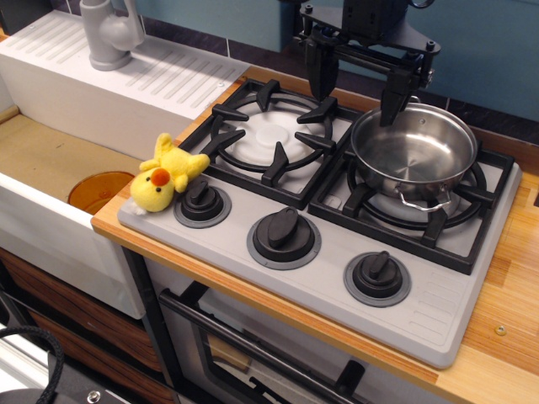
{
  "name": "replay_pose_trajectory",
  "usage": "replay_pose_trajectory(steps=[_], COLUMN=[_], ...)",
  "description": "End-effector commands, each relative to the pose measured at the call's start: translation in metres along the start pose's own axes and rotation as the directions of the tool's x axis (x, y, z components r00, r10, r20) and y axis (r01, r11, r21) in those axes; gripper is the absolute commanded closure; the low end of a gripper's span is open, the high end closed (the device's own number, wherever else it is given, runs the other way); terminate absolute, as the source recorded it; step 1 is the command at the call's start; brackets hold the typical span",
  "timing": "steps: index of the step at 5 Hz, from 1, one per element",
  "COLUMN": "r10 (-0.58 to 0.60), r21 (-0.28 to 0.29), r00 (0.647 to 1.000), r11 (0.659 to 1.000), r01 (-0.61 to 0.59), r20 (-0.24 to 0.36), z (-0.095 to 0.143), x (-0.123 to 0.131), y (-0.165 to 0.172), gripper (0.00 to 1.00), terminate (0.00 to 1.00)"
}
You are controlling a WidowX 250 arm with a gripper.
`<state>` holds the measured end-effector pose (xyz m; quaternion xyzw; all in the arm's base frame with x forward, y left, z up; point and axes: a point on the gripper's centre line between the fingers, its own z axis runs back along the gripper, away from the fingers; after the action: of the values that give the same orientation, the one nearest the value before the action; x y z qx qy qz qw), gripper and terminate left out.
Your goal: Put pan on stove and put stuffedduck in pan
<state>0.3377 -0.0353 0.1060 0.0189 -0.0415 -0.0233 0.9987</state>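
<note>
A white sink (50, 210) with an orange bowl and a grey faucet (109, 34) is seen at nine o'clock. Just beside it, at the stove's (438, 311) front-left corner, the stuffedduck (164, 177) is laid on the grey surface, touching the leftmost of three black knobs (202, 204). The left burner grate (269, 135) is seen bare. At two o'clock, the pan (413, 151) is set on the right burner grate. Above the pan's far rim, the black gripper (358, 88) is held with its two fingers spread apart, clamped on nothing. A wooden counter (505, 303) is seen along the right edge.
</note>
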Motion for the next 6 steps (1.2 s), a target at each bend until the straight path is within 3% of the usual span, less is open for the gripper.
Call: replay_pose_trajectory(steps=[1,4,6], r10=[0.000,0.013,-0.005], r21=[0.000,0.000,-0.003], r00=[1.000,0.999,0.995], r11=[1.000,1.000,1.000], r01=[0.000,-0.013,0.005], r20=[0.000,0.040,0.103], z=[0.000,-0.020,-0.040], x=[0.000,0.003,0.017], y=[0.000,0.001,0.000], gripper=[0.00,0.00,0.00], terminate=[0.00,0.00,0.00])
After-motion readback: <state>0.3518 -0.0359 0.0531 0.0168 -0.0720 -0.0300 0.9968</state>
